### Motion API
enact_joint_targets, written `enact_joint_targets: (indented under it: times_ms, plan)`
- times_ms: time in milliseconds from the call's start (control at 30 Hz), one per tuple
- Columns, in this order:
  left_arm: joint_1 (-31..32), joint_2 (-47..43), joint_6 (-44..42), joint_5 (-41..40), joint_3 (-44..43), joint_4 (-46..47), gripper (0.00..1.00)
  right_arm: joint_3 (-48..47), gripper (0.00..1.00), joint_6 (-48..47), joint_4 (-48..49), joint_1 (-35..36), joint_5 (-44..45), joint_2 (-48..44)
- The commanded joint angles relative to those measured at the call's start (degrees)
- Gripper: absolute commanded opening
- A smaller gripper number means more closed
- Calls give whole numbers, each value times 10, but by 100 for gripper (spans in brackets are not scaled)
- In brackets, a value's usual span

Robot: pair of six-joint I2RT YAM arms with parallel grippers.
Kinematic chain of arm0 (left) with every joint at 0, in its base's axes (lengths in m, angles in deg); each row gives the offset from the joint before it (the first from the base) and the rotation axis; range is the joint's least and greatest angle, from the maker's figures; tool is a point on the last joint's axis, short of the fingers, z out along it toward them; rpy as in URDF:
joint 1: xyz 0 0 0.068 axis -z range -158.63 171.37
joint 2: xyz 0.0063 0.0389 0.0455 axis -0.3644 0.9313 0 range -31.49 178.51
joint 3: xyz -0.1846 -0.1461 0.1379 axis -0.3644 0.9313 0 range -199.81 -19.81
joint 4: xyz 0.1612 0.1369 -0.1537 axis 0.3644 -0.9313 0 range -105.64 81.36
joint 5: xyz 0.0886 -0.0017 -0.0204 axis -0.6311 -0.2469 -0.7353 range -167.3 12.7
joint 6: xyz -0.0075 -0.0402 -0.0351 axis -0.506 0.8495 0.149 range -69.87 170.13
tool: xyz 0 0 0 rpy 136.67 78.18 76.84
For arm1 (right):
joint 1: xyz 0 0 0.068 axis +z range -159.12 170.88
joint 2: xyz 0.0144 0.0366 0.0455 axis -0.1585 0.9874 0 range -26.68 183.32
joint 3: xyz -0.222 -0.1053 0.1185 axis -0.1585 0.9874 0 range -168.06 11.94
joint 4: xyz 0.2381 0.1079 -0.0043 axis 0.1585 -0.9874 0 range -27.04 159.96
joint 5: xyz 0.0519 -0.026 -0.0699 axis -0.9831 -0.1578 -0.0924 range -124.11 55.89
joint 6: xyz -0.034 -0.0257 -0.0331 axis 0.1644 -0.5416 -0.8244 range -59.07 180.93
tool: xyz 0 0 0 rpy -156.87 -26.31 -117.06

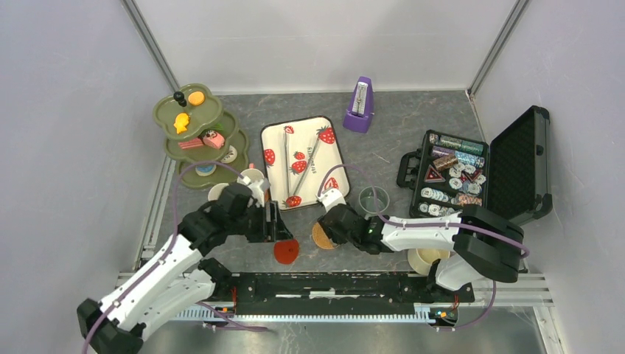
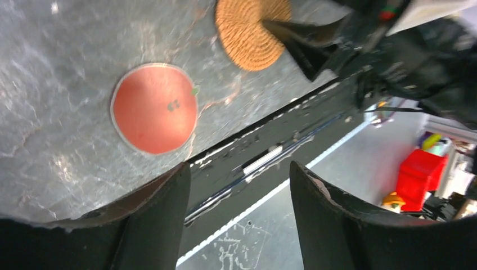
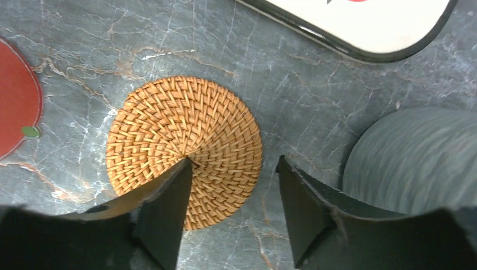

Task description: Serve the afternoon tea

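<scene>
Your right jaws stand open and empty above the flat woven coaster (image 3: 169, 124). Its centre lies under one finger, not in the gap. Left jaws are open too.

Grey marbled table (image 1: 413, 133) bears red coaster (image 2: 154, 107), woven coaster (image 3: 169, 124), tray (image 1: 332, 156), stand (image 1: 163, 110), metronome (image 1: 360, 107), case (image 1: 516, 162).

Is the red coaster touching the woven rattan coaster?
Apart. The right wrist view shows bare grey table between the red coaster and the woven coaster.
</scene>
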Motion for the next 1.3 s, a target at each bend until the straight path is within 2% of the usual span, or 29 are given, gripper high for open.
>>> enact_joint_targets:
  times_ms: [0,133,267,333,433,533,633,767,933,1267]
  plan:
    - [108,20,130,-144,30,33,70,-2,70,-101,-14,-9,-14,-1]
    - [191,66,187,-220,39,63,65,-39,81,-115,9,-22,-75,-2]
    - [207,79,219,-306,17,28,62,-70,87,-115,55,-27,-109,7]
    - [207,54,249,-368,8,-16,61,-92,87,-111,67,-28,-114,29]
    - [207,-3,248,-425,5,-35,66,-134,95,-121,68,-27,-121,62]
    - [208,-54,236,-454,-2,-56,67,-157,98,-144,93,-28,-119,90]
    - [207,-93,230,-483,-5,-78,69,-217,98,-169,65,-28,-105,143]
    - [207,-115,200,-500,-5,-82,74,-294,98,-196,33,-27,-75,208]
    - [207,-101,159,-492,-2,-71,75,-353,98,-207,-8,-31,-18,266]
    - [207,-82,131,-457,6,-43,77,-312,92,-184,19,-90,-24,268]
